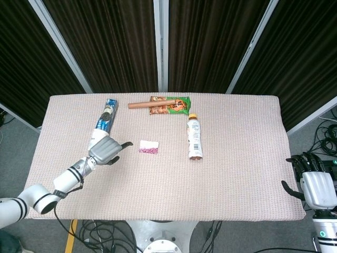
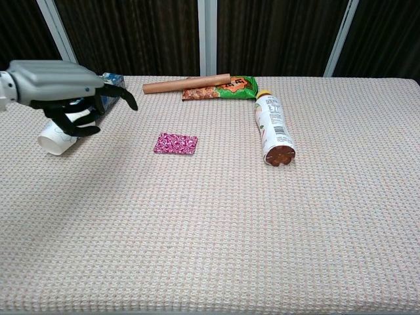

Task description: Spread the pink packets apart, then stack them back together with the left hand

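Observation:
The pink packets (image 1: 149,147) (image 2: 176,143) lie in one small stack near the middle of the table, flat on the cloth. My left hand (image 1: 107,149) (image 2: 60,88) hovers above the table to the left of the packets, fingers apart, holding nothing and touching nothing. It stands over the white cup. My right hand (image 1: 317,188) hangs beyond the table's right front corner, fingers apart and empty; the chest view does not show it.
A white paper cup (image 2: 60,134) and a blue carton (image 1: 107,119) (image 2: 109,87) lie at the left. A brown tube (image 1: 147,104) and a green snack bag (image 1: 174,105) lie at the back. A bottle (image 1: 194,137) (image 2: 273,128) lies right of the packets.

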